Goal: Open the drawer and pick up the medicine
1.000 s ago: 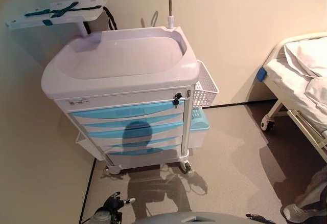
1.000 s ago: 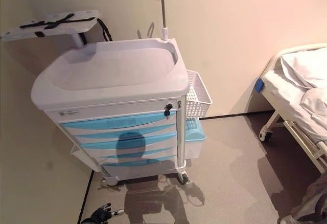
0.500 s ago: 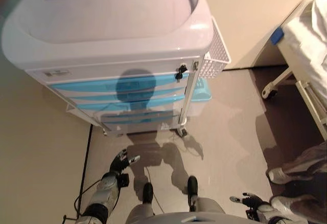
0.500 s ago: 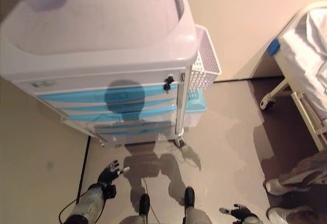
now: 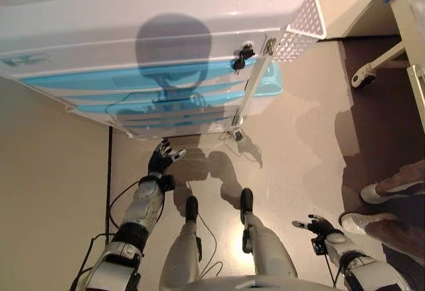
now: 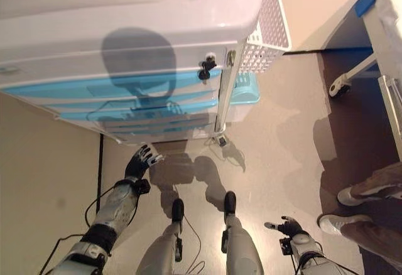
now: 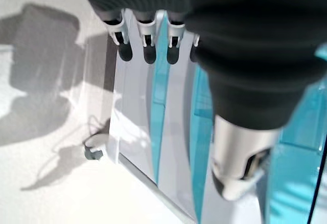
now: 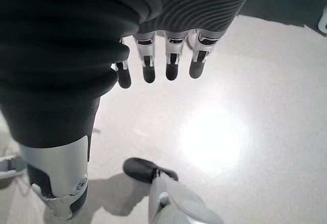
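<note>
Beige floor now fills the head views as the camera has tipped down, both empty, straight-fingered: left robot hand (image 5: 161, 159) nears the closed drawers (image 5: 133, 82), right robot hand (image 5: 319, 226) low, medicine unseen.

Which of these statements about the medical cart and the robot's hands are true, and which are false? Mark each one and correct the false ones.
1. All the blue-fronted drawers of the cart are closed. True.
2. The left hand grips a drawer handle. False: it hangs open above the floor in front of the cart, touching nothing.
3. A white mesh basket hangs on the cart's right side. True.
4. The right hand holds the medicine. False: it is open and empty, low over the floor; no medicine is in sight.
5. A person's shoes show on the floor at the robot's right. True.
</note>
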Motion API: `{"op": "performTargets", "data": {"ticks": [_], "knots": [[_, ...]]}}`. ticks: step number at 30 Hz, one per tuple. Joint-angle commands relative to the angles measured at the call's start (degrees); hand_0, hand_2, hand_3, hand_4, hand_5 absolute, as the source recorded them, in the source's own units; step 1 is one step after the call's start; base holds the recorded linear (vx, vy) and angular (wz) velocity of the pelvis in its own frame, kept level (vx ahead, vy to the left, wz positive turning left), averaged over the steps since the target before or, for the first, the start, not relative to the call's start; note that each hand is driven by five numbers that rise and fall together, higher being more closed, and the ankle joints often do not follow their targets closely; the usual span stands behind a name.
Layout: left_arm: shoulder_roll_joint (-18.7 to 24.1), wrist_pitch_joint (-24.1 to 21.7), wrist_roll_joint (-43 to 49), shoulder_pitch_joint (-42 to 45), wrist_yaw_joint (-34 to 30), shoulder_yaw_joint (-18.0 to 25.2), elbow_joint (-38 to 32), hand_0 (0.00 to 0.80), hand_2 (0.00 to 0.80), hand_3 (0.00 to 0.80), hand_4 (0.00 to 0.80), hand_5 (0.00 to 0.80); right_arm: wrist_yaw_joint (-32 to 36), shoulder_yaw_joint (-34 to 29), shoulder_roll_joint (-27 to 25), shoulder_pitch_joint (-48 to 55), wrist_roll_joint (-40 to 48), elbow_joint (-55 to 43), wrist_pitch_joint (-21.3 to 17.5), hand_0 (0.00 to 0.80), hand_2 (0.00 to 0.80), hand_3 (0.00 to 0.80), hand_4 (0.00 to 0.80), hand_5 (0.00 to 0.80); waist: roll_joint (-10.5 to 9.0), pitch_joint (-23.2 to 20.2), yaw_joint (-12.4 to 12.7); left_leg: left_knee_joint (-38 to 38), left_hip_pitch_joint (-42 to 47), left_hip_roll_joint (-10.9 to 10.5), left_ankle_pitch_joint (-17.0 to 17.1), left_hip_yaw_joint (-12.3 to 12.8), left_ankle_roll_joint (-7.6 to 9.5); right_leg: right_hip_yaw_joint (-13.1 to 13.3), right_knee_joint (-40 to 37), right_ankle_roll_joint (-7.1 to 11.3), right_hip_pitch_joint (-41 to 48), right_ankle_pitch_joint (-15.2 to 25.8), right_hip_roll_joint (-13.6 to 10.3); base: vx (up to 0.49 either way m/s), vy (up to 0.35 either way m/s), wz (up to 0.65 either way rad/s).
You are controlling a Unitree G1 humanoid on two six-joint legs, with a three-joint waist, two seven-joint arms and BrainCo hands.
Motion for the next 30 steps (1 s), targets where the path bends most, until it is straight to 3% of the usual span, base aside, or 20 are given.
{"op": "performTargets", "data": {"ticks": [1,14,30], "knots": [[0.63,-3.71,-4.18,0.45,0.60,0.48,-3.64,0.000,0.000,0.000,0.000,0.000,-0.85,2.71,-0.19,2.50,2.14,-0.18,-0.58,0.000,0.000,0.000,0.000,0.000,-2.92,-4.55,-1.06,8.73,-7.94,-4.81,-3.94,-1.69,3.67,1.28,7.89,2.90,-5.73,-2.50,-2.52,-0.040,0.001,0.08],[-1.19,-5.92,-12.88,-4.12,-0.28,1.19,-3.90,0.000,0.000,0.000,0.000,0.000,-0.66,3.44,0.18,2.89,2.45,-0.83,-1.33,0.000,0.000,0.000,0.000,0.000,-3.72,-5.67,-2.05,8.71,-9.94,-4.43,-3.77,-1.72,3.58,2.04,7.89,2.65,-8.41,-2.23,-2.01,-0.026,0.003,-0.01],[-0.95,-8.17,-17.18,-7.98,-1.55,1.61,-5.14,0.000,0.000,0.000,0.000,0.000,0.06,4.88,0.86,2.75,1.97,-0.95,-1.72,0.000,0.000,0.000,0.000,0.000,-4.71,-5.61,-2.57,6.56,-9.50,-4.00,-2.69,-1.33,3.74,2.98,5.78,2.77,-8.69,-0.50,-1.78,-0.026,0.006,-0.03]]}}
